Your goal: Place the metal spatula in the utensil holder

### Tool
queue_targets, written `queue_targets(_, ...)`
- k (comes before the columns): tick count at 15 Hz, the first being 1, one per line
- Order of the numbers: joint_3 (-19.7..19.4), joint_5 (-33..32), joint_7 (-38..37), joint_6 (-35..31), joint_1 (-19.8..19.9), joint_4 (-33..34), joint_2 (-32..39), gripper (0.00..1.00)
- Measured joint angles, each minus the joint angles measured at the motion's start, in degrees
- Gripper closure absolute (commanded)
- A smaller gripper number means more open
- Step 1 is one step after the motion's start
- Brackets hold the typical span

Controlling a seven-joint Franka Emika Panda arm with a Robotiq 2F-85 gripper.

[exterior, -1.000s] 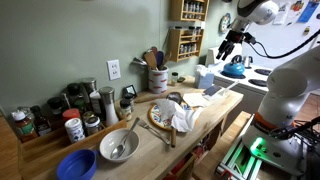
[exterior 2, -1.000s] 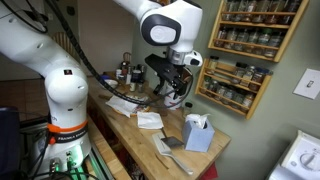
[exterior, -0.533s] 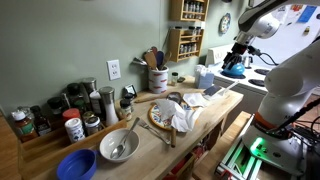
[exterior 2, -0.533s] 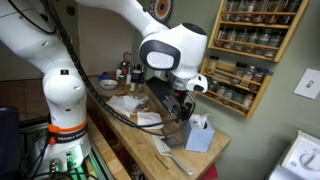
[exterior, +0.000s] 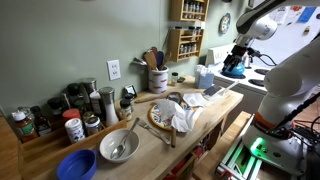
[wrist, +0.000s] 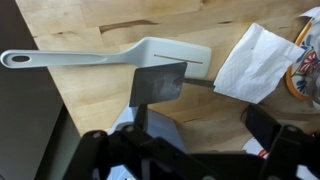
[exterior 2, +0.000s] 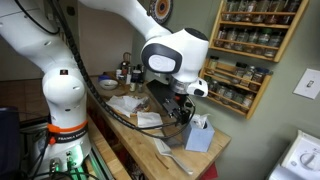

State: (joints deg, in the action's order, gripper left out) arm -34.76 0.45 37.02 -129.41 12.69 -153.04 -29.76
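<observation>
Right below the claw (wrist: 182, 140), whose two dark fingers stand spread wide with nothing between them, the metal spatula (wrist: 158, 85) lies flat on the wooden table (wrist: 95, 25). Its square grey blade touches the near edge of a pale plastic turner (wrist: 120, 55) and partly overlaps the turner's head. Its thin shaft runs away from the turner's handle end to the edge of a white napkin (wrist: 255, 62), where it goes out of sight. The napkin lies just beside the turner's head (a plate rim (wrist: 305, 68) shows past it, at the border of the wrist view). In an exterior view the claw (exterior 2: 187, 110) hangs in the air above this end of the table, near the turner (exterior 2: 172, 156), and a blue tissue box (exterior 2: 198, 134) stands just beyond the turner. Well apart from the turner, farther along the table by the wall, the utensil holder (exterior: 158, 79) stands upright with brown wooden spoons (exterior: 150, 57) sticking out of it. Farther from the turner again, a spice rack (exterior: 187, 40) hangs on the wall.
</observation>
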Motion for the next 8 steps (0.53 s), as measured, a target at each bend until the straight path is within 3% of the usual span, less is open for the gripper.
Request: queue_targets(8, -5.0, 11.7, 12.7, 4.0, -2.8, 2.2, 8.2, 0.00)
